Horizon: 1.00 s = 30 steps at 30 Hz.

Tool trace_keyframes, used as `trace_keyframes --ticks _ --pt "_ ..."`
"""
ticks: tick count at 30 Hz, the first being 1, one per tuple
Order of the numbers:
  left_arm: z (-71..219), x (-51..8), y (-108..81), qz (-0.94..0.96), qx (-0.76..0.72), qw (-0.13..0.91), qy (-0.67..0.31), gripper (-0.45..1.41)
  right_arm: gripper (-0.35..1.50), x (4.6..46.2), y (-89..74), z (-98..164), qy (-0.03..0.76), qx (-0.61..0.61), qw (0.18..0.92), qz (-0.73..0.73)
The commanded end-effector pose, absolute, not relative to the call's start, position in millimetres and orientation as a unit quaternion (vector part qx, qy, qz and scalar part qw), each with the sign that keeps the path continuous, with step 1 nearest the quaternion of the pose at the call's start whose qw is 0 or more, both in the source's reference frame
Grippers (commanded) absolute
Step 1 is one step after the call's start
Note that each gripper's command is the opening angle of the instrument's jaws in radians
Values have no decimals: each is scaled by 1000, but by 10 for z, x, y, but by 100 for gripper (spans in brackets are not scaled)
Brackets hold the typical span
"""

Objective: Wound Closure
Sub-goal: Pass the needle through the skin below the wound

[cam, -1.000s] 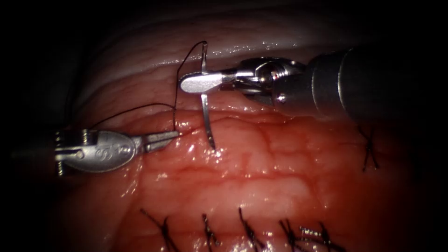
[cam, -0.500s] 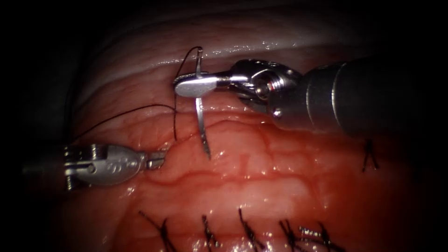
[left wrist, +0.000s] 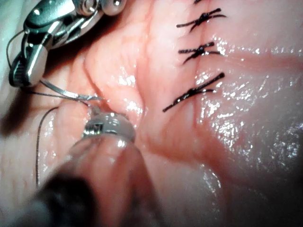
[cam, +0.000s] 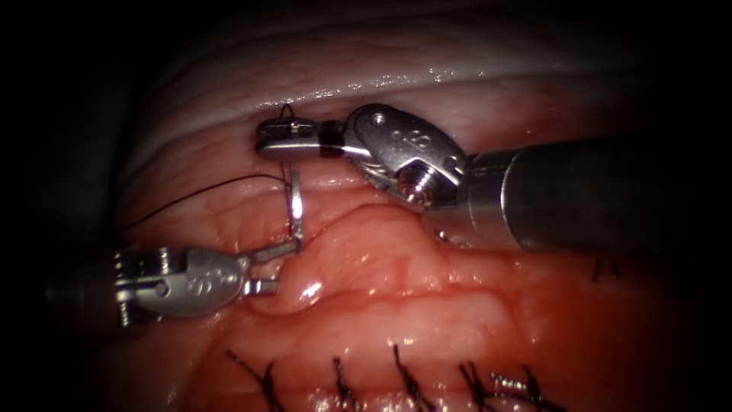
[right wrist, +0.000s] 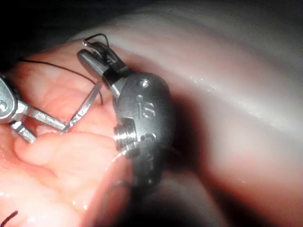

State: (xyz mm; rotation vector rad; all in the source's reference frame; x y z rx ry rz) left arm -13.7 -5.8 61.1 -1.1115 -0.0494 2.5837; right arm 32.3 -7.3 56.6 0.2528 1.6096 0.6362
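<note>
Black knotted stitches [cam: 396, 374] lie nearest us in the endoscope view, a row of finished sutures along the near edge of the glistening pink-red pork tissue [cam: 457, 305]. We see them again in the left wrist view [left wrist: 199, 49].

Beyond them, the left arm's silver needle driver [cam: 271, 267] comes in from the picture's left. Its fingers [cam: 263, 287] are parted, and a raised fold of tissue sits right at them; we cannot tell whether they hold that fold. The upper finger reaches to the tip of the curved steel needle [cam: 295, 210], touching or just beside it.

The needle stands nearly upright, its long axis running from the far tool down toward us. Its lower tip meets the tissue fold beside the left tool's fingers; we cannot tell whether the point has entered. We judge the left tool to be the nearer one to the tip.

Farther back, the right arm's silver needle driver [cam: 286, 141] enters from the picture's right, its fingers [right wrist: 97, 59] clamped on the needle near its thread end.

The thin black thread [cam: 198, 194] loops over those far fingers and trails away leftward across the tissue.
</note>
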Motion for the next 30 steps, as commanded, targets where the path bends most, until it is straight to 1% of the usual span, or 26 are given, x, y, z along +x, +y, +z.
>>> trace_keyframes --ticks 1,2,10,13,16,21,25,30 --pt "616 -143 -59 906 -390 164 -18 24 -35 329 -70 568 710 109 637 279" --pt "616 -143 -59 906 -390 164 -18 27 -35 328 -69 567 711 109 635 281" --pt "612 -142 -63 906 -389 167 -18 27 -35 329 -74 562 720 74 643 252" --pt "612 -141 -62 906 -389 167 -19 27 -35 330 -81 561 728 57 645 228" --pt "613 -141 -61 905 -389 170 -20 22 -35 330 -89 560 731 41 651 199" --pt "617 -140 -57 903 -391 175 -24 22 -35 330 -104 559 738 6 661 135" --pt "617 -140 -56 902 -392 177 -27 21 -35 333 -116 557 729 7 680 77" --pt "615 -140 -52 901 -394 177 -30 19 -35 335 -125 560 729 20 681 60"
